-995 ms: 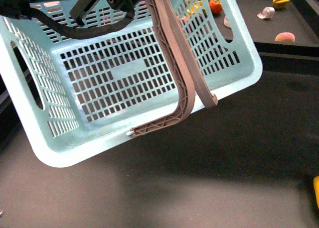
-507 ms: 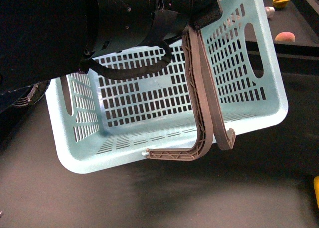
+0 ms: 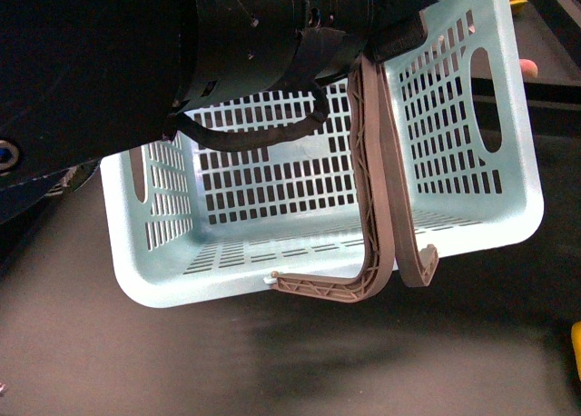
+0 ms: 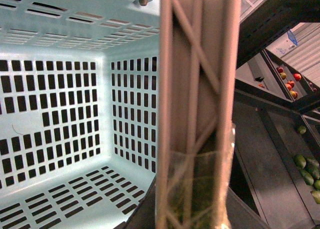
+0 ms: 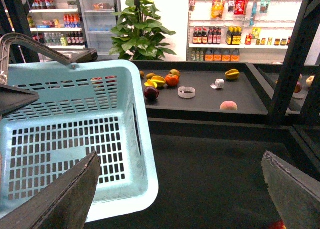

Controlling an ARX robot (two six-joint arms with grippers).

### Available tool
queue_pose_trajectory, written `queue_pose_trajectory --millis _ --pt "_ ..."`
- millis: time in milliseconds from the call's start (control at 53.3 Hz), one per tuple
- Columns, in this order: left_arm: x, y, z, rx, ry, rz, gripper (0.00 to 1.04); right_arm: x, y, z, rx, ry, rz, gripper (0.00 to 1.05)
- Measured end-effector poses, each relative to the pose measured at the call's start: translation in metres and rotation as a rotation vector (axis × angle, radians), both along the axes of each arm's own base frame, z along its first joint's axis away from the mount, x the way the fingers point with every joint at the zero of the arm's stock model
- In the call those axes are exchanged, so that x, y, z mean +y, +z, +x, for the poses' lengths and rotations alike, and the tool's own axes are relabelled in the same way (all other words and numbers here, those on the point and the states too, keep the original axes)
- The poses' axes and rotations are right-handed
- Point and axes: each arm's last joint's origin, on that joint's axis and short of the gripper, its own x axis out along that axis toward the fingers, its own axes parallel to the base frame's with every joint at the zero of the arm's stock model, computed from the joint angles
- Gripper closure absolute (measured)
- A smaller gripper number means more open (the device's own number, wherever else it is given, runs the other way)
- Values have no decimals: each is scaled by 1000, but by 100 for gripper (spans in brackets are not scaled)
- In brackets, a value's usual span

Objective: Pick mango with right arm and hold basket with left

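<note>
Two grey-brown handles, slotted pale-blue basket

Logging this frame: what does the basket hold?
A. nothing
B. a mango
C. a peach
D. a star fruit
A: the basket shows only bare slotted floor and walls in all three views, while the fruit lies on the shelf beyond it.

The left arm blocks the front view's upper left, hiding the basket's far rim and where its handles are held. The far worktop's fruit shows clearly in the right wrist view.
</note>
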Motion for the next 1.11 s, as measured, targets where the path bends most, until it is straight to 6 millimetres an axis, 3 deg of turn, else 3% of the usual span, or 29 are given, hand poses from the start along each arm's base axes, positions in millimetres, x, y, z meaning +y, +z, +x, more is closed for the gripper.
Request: queue_pose_trajectory --millis 1107 --pt "0 -1 0 -2 3 14 99 0 0 0 0 0 0 8"
